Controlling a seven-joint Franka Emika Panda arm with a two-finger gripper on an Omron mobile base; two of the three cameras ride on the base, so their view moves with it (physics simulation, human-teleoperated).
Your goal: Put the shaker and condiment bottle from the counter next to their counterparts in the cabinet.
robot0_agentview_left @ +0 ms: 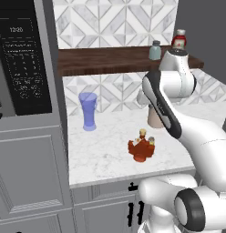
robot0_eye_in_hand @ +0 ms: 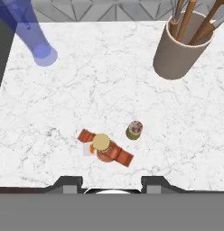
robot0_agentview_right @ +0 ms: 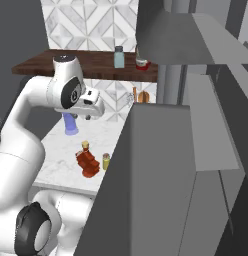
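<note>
The condiment bottle (robot0_agentview_left: 142, 148) (robot0_agentview_right: 87, 161) (robot0_eye_in_hand: 104, 148), red-orange with a tan cap, stands near the front of the marble counter (robot0_agentview_left: 101, 157) (robot0_eye_in_hand: 109, 90). Just to its right is the tiny olive-yellow shaker (robot0_agentview_left: 151, 139) (robot0_agentview_right: 105, 161) (robot0_eye_in_hand: 134, 130). My gripper (robot0_eye_in_hand: 111, 182) (robot0_agentview_right: 90, 116) hangs high above both, pointing down, open and holding nothing. On the brown shelf of the cabinet (robot0_agentview_left: 105, 61) (robot0_agentview_right: 56, 62) stand the counterparts: a pale blue-grey shaker (robot0_agentview_left: 155, 50) (robot0_agentview_right: 119, 56) and a red bottle (robot0_agentview_left: 179, 39) (robot0_agentview_right: 141, 61).
A blue glass (robot0_agentview_left: 88, 111) (robot0_agentview_right: 71, 124) (robot0_eye_in_hand: 37, 49) stands at the counter's back left. A beige utensil holder (robot0_agentview_left: 154, 116) (robot0_eye_in_hand: 179, 49) with wooden tools stands back right. A microwave (robot0_agentview_left: 23, 63) sits in the tall unit on the left. A large grey cabinet body (robot0_agentview_right: 171, 165) fills the right.
</note>
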